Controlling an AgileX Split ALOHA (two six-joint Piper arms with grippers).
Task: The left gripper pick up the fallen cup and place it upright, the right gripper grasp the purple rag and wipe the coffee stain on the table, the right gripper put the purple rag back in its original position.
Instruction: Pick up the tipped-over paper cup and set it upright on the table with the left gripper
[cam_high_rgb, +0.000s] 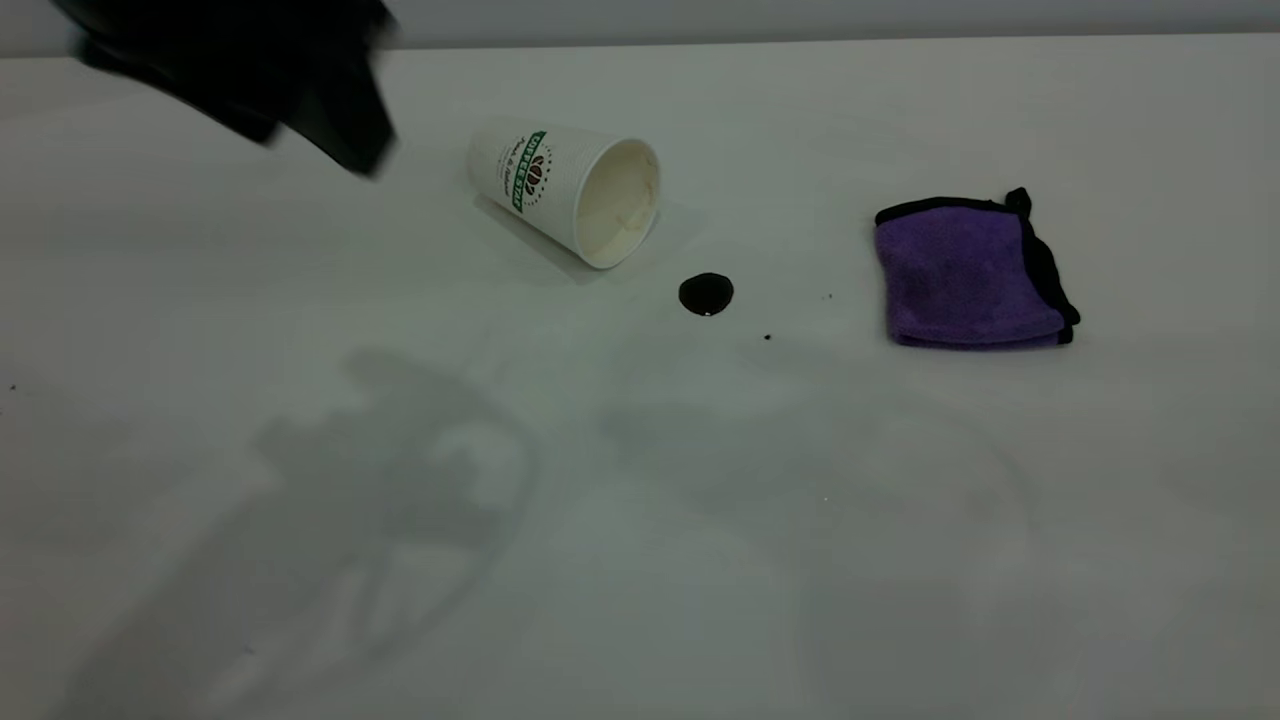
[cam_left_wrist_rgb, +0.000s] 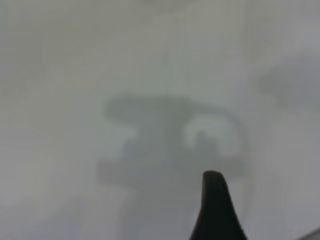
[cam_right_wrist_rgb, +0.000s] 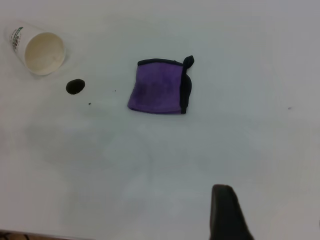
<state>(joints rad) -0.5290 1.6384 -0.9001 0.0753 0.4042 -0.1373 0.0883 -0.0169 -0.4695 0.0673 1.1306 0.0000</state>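
Note:
A white paper cup (cam_high_rgb: 560, 190) with a green logo lies on its side on the white table, mouth toward the front right. A dark coffee stain (cam_high_rgb: 706, 294) sits just off its mouth. A folded purple rag (cam_high_rgb: 968, 275) with black trim lies to the right. My left gripper (cam_high_rgb: 340, 140) hangs above the table at the far left, left of the cup, open and empty; in its wrist view one finger (cam_left_wrist_rgb: 215, 210) shows over bare table. My right gripper (cam_right_wrist_rgb: 272, 210) is open and empty, high above the table; its wrist view shows the rag (cam_right_wrist_rgb: 159, 87), stain (cam_right_wrist_rgb: 75, 86) and cup (cam_right_wrist_rgb: 39, 50).
A few tiny dark droplets (cam_high_rgb: 767, 337) lie between the stain and the rag. The arms' shadows fall across the front of the table (cam_high_rgb: 400, 500). The table's far edge meets a wall at the back.

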